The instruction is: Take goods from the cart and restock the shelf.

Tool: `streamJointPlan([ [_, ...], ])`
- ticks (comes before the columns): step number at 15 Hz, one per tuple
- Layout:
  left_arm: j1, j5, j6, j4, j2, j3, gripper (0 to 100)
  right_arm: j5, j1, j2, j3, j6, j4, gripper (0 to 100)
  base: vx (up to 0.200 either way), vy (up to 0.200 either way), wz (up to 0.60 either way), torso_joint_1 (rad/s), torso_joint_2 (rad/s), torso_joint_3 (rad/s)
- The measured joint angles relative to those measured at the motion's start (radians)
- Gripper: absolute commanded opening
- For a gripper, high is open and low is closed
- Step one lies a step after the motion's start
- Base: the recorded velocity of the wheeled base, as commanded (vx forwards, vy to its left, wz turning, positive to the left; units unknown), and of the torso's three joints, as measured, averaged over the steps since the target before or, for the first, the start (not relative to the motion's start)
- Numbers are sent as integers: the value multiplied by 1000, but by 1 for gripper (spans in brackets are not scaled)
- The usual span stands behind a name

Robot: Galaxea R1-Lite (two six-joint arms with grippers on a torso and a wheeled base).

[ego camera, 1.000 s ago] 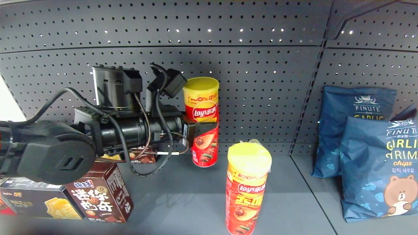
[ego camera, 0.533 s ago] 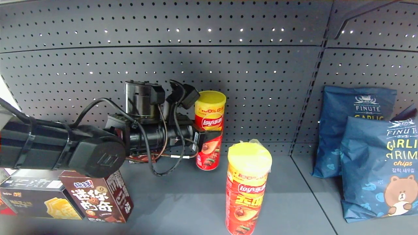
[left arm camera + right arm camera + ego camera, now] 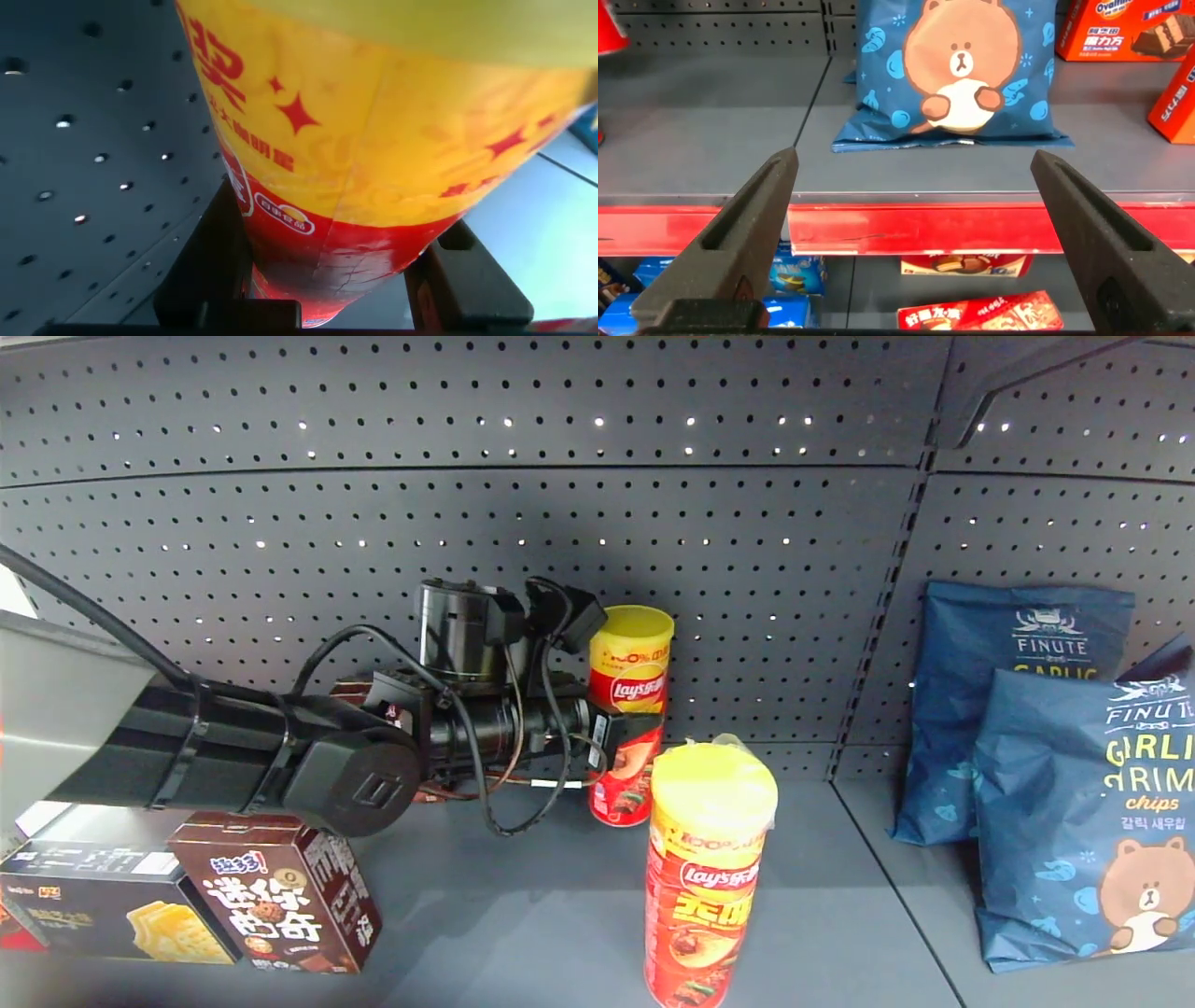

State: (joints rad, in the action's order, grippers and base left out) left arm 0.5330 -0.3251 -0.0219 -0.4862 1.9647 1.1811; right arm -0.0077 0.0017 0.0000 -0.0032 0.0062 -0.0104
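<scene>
- Change: across the last 1 s the left gripper (image 3: 633, 739) has carried the red-and-yellow cylindrical chip can with the yellow lid (image 3: 632, 658) deeper into the bay, rightward and lower. The can is upright, close to the grey perforated back panel (image 3: 766, 569), behind and just left of a 2nd identical can (image 3: 707, 873) standing at the front.
- Grip: jaws clamped on the can's red lower half; the left wrist view shows a dark finger (image 3: 210, 271) pressed against each side.
- Can base is at or just above the grey metal shelf board (image 3: 523, 905); cannot tell whether it touches.
- Judgement: placement nearly done. Set down, release, then withdraw left without clipping the front can.
- Right gripper (image 3: 920, 252): jaws spread wide, empty, facing the front edge of the same shelf, with a blue bear-print snack bag (image 3: 957, 70).
- Surface: flat, smooth board.
- Room: 2 blue chip bags (image 3: 1083, 812) at right, well apart from the cans. A brown snack carton (image 3: 289, 896) and a black cracker box (image 3: 103, 915) at front left, under the arm.
</scene>
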Motion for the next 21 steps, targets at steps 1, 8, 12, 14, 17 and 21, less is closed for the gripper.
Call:
streamJointPlan([
  [1, 4, 1, 3, -10, 13, 5, 0, 0, 0, 0, 0, 0, 0, 100, 0, 0, 0, 0, 0, 0],
  [8, 27, 27, 37, -57, 70, 16, 0, 0, 0, 0, 0, 0, 0, 100, 0, 0, 0, 0, 0, 0],
  [12, 29, 27, 37, -74, 91, 16, 0, 0, 0, 0, 0, 0, 0, 100, 0, 0, 0, 0, 0, 0],
  [14, 31, 28, 38, -89, 103, 22, 0, 0, 0, 0, 0, 0, 0, 100, 0, 0, 0, 0, 0, 0],
  [17, 34, 29, 39, -89, 123, 31, 0, 0, 0, 0, 0, 0, 0, 100, 0, 0, 0, 0, 0, 0],
  [21, 48, 51, 40, -119, 145, 37, 100, 0, 0, 0, 0, 0, 0, 100, 0, 0, 0, 0, 0, 0],
])
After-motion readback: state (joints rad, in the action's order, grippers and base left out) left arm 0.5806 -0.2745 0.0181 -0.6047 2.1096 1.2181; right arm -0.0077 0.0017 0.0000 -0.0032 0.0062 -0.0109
